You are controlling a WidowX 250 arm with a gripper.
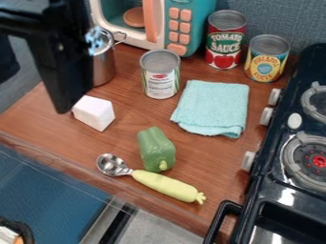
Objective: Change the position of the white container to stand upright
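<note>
If the gripper (66,101), open or closed I cannot tell, descends off-centre, it could shove the white container (94,113) sideways.

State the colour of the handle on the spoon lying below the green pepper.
The handle is pale yellow-green, best seen in the camera view.

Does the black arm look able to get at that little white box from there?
Probably yes. In this view the black arm ends right by the white box, nothing rests on the box, and the green pepper sits well aside. How high the arm hangs is hard to judge.
</note>
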